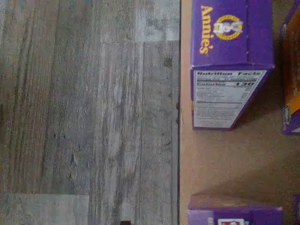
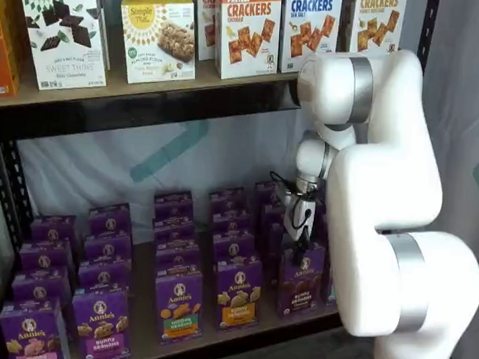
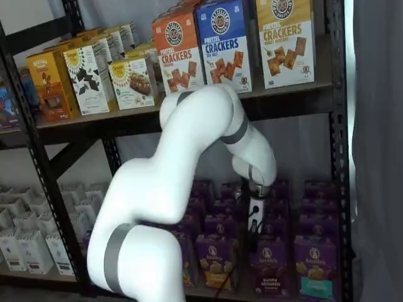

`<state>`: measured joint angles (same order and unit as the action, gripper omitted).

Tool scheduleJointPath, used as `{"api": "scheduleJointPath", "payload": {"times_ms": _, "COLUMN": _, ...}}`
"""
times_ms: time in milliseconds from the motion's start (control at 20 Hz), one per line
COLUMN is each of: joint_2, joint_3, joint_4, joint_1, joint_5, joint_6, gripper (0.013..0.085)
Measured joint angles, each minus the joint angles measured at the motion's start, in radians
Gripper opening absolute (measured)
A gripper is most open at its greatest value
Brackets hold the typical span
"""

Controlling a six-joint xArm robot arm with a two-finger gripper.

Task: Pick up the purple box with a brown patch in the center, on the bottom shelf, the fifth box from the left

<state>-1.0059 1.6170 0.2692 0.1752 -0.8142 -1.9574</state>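
The purple box (image 2: 301, 280) with a dark brown centre patch stands upright in the front row of the bottom shelf (image 2: 143, 334), second from the right end of that row. It also shows in a shelf view (image 3: 267, 267). My gripper (image 2: 302, 245) hangs just above and slightly behind this box, with its black fingers pointing down. It shows in both shelf views (image 3: 254, 241). The fingers are seen side-on, so no gap or grip shows. The wrist view shows a purple Annie's carton (image 1: 229, 61) on the brown board (image 1: 225, 159); I cannot tell which carton it is.
Several purple Annie's cartons stand in rows, among them an orange-patch one (image 2: 237, 301) and a teal-patch one (image 3: 315, 267). Cracker boxes (image 2: 246, 34) fill the upper shelf. My white arm (image 2: 388, 200) stands at the right. A grey plank floor (image 1: 89, 112) lies before the shelf edge.
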Motion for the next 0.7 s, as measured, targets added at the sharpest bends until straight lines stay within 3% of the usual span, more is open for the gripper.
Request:
{"api": "scheduleJointPath", "payload": {"times_ms": 250, "joint_2": -0.01, "joint_3": -0.011, "joint_4": 0.003, "joint_1": -0.002, "joint_5": 0.022, "joint_6": -0.004, "gripper": 0.085}}
{"api": "scheduleJointPath", "payload": {"times_ms": 450, "joint_2": -0.002, "joint_3": -0.063, "joint_4": 0.017, "joint_1": -0.017, "joint_5": 0.138, "joint_6": -0.006, "gripper": 0.085}}
{"api": "scheduleJointPath", "payload": {"times_ms": 700, "joint_2": 0.003, "joint_3": -0.088, "joint_4": 0.041, "joint_1": -0.03, "joint_5": 0.19, "joint_6": -0.017, "gripper": 0.085}}
